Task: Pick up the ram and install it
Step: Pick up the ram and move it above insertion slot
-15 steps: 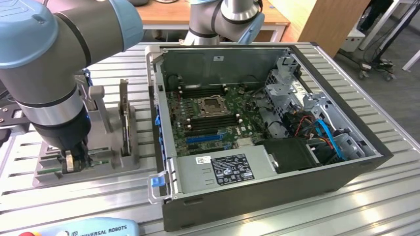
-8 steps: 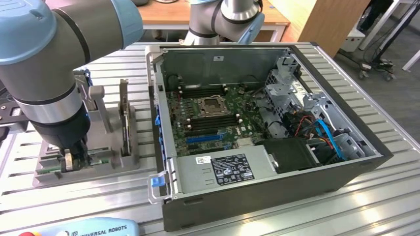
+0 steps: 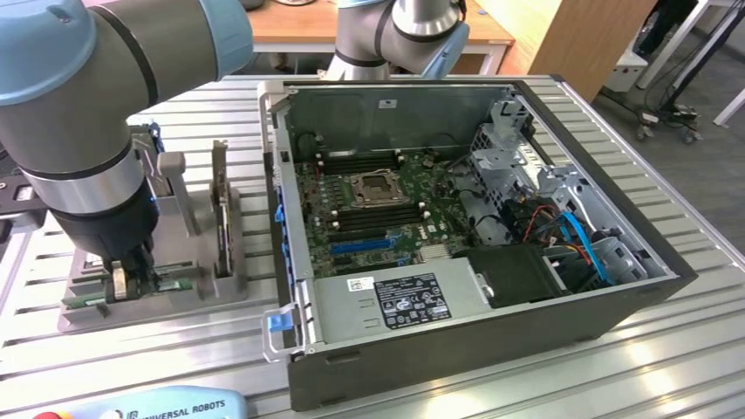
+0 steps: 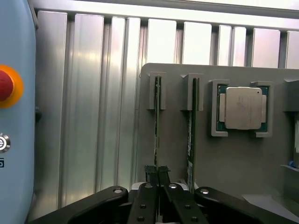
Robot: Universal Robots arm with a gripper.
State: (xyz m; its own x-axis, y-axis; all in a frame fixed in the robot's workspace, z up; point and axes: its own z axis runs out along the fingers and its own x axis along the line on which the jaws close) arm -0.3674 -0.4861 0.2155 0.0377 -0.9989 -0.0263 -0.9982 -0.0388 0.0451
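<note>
Wrist view is showing the hand [image 4: 157,173] sitting closed, its fingertips pinching the thin upper edge of the ram [image 4: 157,121]. The ram is standing on edge in the slot nearest the grey holder's [image 4: 233,163] outer edge, directly under the hand, with its long axis running straight away along that slot. Two sticks are sitting in the holder: the second stick [image 4: 190,135] is lying parallel in the next slot inward, and one processor [image 4: 242,108] is resting beyond it. The holder is lying on the counter [image 4: 93,116] beside one open computer case [image 3: 466,349].
</note>
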